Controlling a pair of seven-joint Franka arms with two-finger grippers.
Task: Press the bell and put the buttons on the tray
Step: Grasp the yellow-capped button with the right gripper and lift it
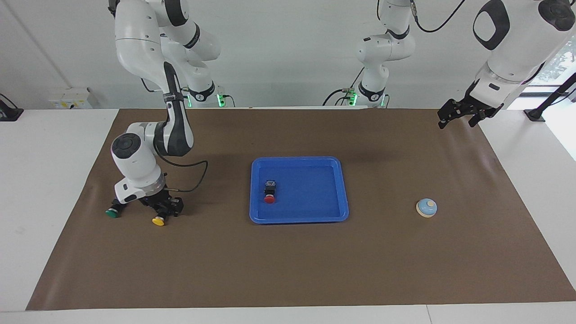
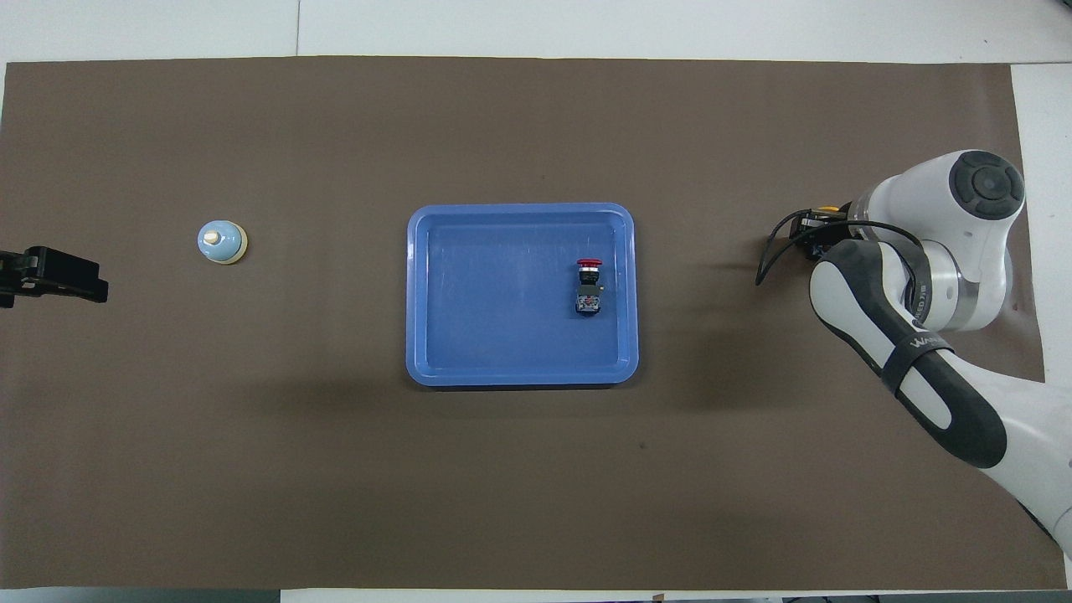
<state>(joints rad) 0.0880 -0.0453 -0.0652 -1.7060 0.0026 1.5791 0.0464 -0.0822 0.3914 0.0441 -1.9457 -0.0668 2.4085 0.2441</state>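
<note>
The blue tray (image 1: 333, 211) lies mid-table and also shows in the overhead view (image 2: 435, 335). The red button (image 1: 269, 192) lies in it on its side, toward the right arm's end (image 2: 589, 285). The yellow button (image 1: 158, 220) and the green button (image 1: 112, 212) sit on the brown mat toward the right arm's end. My right gripper (image 1: 163, 211) is down on the mat at the yellow button's black body. In the overhead view only a bit of yellow (image 2: 827, 209) shows and the green button is hidden. The bell (image 1: 426, 207) stands toward the left arm's end. My left gripper (image 1: 459, 118) waits raised and open.
The brown mat (image 1: 288, 270) covers most of the white table. The right arm's black cable (image 1: 198, 177) loops above the mat between the gripper and the tray.
</note>
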